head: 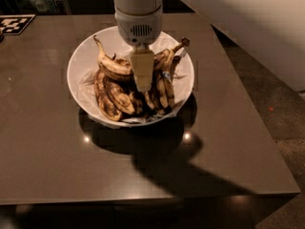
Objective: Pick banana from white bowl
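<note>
The white bowl [81, 66] stands on the dark table, full of bananas. The banana [113, 67], long, curved and yellow with brown speckles, lies on top of the pile at the left, its thin stem pointing up and left. Shorter, darker bananas [114, 97] lie under and beside it, one with a blue sticker [165, 74]. My gripper [142, 82] hangs straight down from the white wrist over the middle of the bowl, just right of the banana's body and low among the fruit. It hides part of the pile.
The table [47, 147] is a dark brown slab whose front and right edges are in view. A black-and-white marker tag [14, 24] lies at the far left corner. My white arm reaches across the upper right.
</note>
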Tool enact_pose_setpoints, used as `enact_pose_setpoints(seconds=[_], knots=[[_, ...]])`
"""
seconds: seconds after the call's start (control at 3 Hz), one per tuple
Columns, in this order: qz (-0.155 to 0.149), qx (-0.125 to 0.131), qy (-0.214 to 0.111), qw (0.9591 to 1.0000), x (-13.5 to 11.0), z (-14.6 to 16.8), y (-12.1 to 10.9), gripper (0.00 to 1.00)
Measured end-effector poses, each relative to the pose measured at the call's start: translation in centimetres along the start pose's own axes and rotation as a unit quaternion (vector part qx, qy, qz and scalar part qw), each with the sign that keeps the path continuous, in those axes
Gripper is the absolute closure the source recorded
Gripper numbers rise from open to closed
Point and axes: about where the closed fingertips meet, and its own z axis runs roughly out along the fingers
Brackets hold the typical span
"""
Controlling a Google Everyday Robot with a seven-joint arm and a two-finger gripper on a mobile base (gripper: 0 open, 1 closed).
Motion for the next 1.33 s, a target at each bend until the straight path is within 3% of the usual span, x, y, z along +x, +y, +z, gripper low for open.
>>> enact_pose_setpoints(seconds=[0.33, 1.0, 1.33], knots=[[-0.009, -0.006, -0.003, 0.9999, -0.43, 0.71, 0.25, 0.46], [-0.017, -0.004, -0.01, 0.9998, -0.63, 1.39, 0.66, 1.0], [-0.018, 0.004, -0.016, 0.9997, -0.88, 1.24, 0.4, 1.0]])
